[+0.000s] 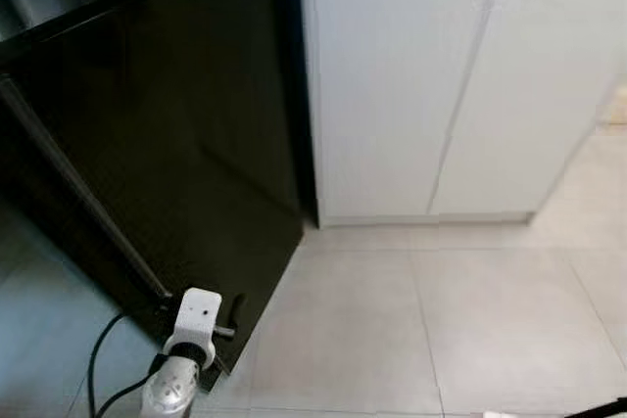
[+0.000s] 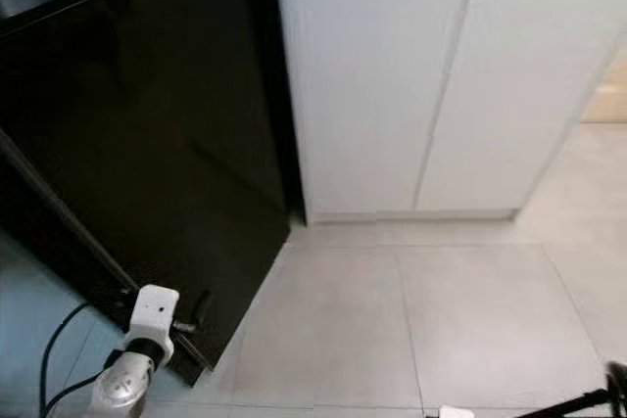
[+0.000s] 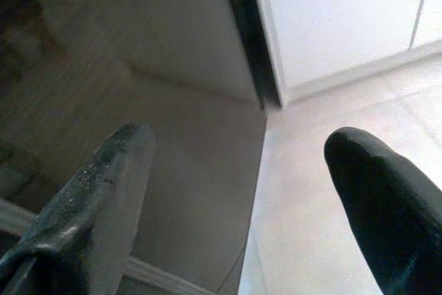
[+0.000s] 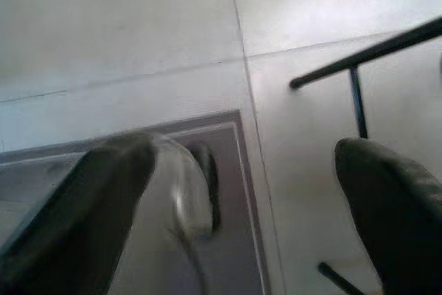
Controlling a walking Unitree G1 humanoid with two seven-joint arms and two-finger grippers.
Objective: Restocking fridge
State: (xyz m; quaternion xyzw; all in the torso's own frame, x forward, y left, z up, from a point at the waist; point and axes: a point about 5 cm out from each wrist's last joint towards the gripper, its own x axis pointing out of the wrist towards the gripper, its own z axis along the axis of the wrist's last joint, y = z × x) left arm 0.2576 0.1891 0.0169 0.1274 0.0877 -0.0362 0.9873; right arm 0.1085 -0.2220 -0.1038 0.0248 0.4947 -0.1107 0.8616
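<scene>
The black fridge door [image 1: 176, 144] stands swung open at left, its far edge next to white cupboards [image 1: 451, 85] on the right, w/ pale floor tiles [image 1: 421, 320] in the near foreground. The left gripper [image 3: 235, 198] sits low at near left, just beside the door's bottom corner, fingers [image 3: 90, 198] spread apart & holding nothing. The right gripper [image 4: 242, 205] points down at the tiles near a thin black frame [image 4: 359, 67], fingers apart & empty too.

left claw [image 3: 235, 191] spread, right claw [image 4: 242, 205] spread
</scene>
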